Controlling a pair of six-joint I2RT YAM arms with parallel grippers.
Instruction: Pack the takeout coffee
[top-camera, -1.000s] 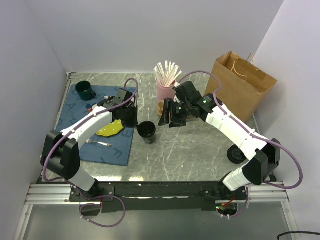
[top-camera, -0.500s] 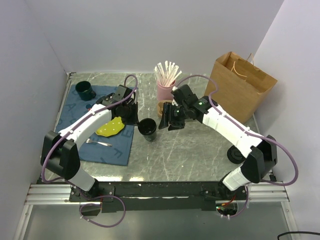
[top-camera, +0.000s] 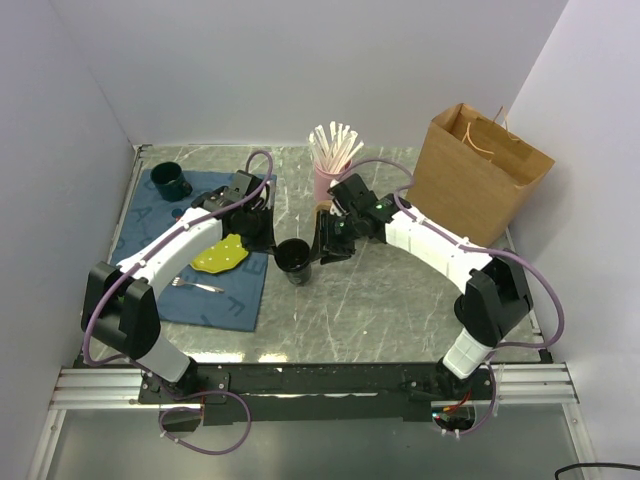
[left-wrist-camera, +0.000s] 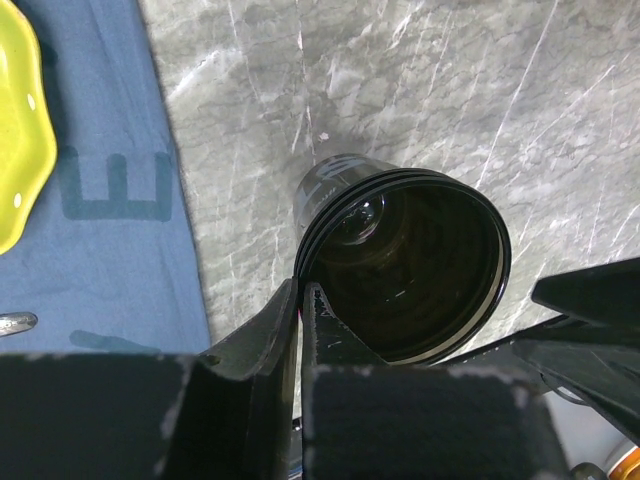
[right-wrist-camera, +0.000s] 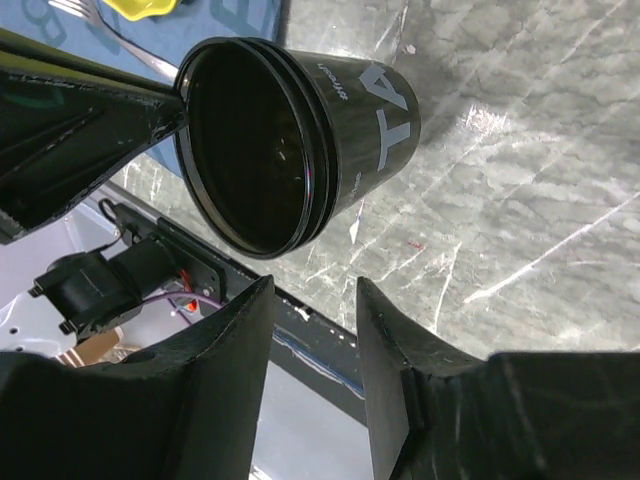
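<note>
Gripping the black cup (top-camera: 294, 262) by the left side of its rim: left fingers (left-wrist-camera: 255, 345) nearly closed, rim wall pinched in the slit between them. Cup hangs upright just above the bench (top-camera: 380, 300), just right of the blue mat (top-camera: 235, 295). Right fingers (right-wrist-camera: 225, 345) partly open, holding nothing; cup sits just beyond their tips, not between them. Versus a second ago: right arm has swung in from the right and is now just beside the cup. Cup and left arm have barely shifted.

One black cup (top-camera: 294, 260), one mug (top-camera: 170, 181), one bag (top-camera: 480, 175)
</note>
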